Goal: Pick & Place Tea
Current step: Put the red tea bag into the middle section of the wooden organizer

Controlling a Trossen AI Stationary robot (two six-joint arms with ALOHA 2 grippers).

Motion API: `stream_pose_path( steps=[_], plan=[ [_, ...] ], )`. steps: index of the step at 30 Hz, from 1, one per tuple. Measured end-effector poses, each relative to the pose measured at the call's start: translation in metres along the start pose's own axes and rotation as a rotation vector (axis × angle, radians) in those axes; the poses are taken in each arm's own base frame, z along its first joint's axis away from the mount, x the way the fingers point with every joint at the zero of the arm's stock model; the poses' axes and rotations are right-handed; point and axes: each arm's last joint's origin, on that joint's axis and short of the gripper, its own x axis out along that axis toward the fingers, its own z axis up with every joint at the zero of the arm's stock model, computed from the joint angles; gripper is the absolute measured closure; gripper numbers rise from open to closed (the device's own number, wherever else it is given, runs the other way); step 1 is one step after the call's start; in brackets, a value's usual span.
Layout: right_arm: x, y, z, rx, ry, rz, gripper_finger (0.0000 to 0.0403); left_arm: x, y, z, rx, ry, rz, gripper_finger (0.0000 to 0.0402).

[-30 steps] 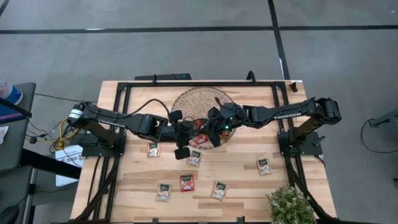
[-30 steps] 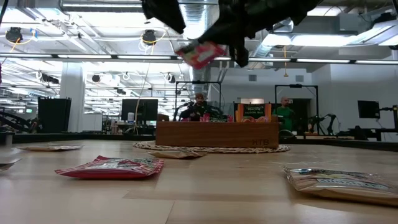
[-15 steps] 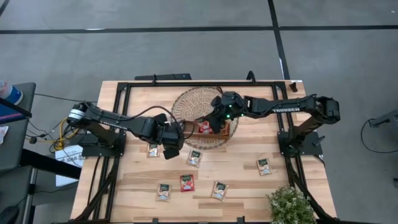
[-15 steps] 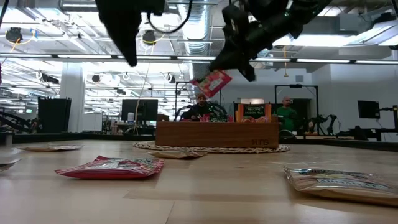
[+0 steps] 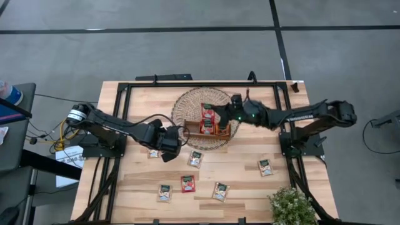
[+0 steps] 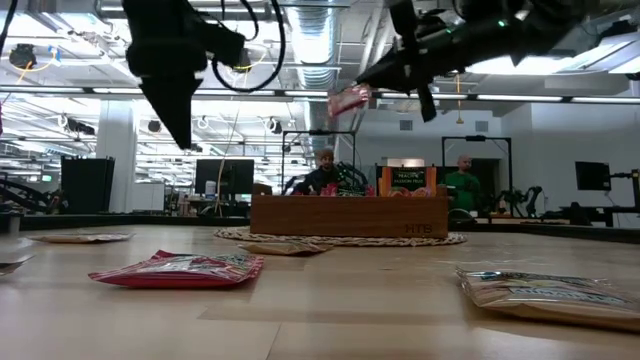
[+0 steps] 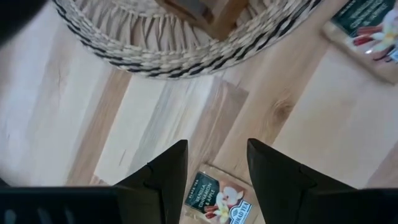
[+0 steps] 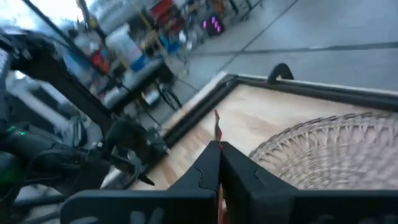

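A round wicker basket (image 5: 187, 103) at the table's far middle holds a brown wooden tray (image 5: 226, 131) with sachets in it. My right gripper (image 5: 217, 115) hangs over the tray, shut on a red tea sachet (image 5: 208, 112), which also shows in the low view (image 6: 348, 100). My left gripper (image 7: 216, 155) points down, open, above a pale tea sachet with a dark-green top (image 7: 217, 202) that lies flat on the table left of the basket (image 7: 186, 50). Its fingers stand over that sachet without touching it. My right gripper pinches the red sachet by one edge (image 8: 216, 127) between its two shut fingers. The fingers (image 6: 395, 68) come nearly level from the table's right. The sachet sticks out past the fingertips, slightly tilted, lifted clear above the tray.
Several more sachets lie flat on the near half of the table (image 5: 195, 158) (image 5: 188, 183) (image 5: 266, 167). A potted plant (image 5: 290, 206) stands at the near right corner. In the low view, people (image 6: 325, 172) sit in the room beyond the table.
My left gripper has drawn away from the right one, toward the table's left and down over the pale sachet, tipping to point downward. My right gripper has carried the red sachet toward the far edge over the tray and tipped up to nearly level.
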Motion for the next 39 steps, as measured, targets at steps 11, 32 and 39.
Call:
stream_pose_path(
  steps=[11, 32, 39],
  plan=[
    [0.013, 0.006, -0.069, -0.082, 0.044, -0.105, 0.0403, -0.039, 0.025, -0.004, -0.072, -0.149, -0.07, 0.0243],
    [0.019, -0.005, -0.089, -0.189, 0.104, -0.208, 0.0403, -0.058, 0.037, -0.007, -0.112, -0.226, -0.142, 0.0243],
    [0.026, -0.007, -0.099, -0.17, 0.092, -0.199, 0.0403, -0.058, 0.036, -0.007, -0.099, -0.232, -0.145, 0.0243]
  ],
)
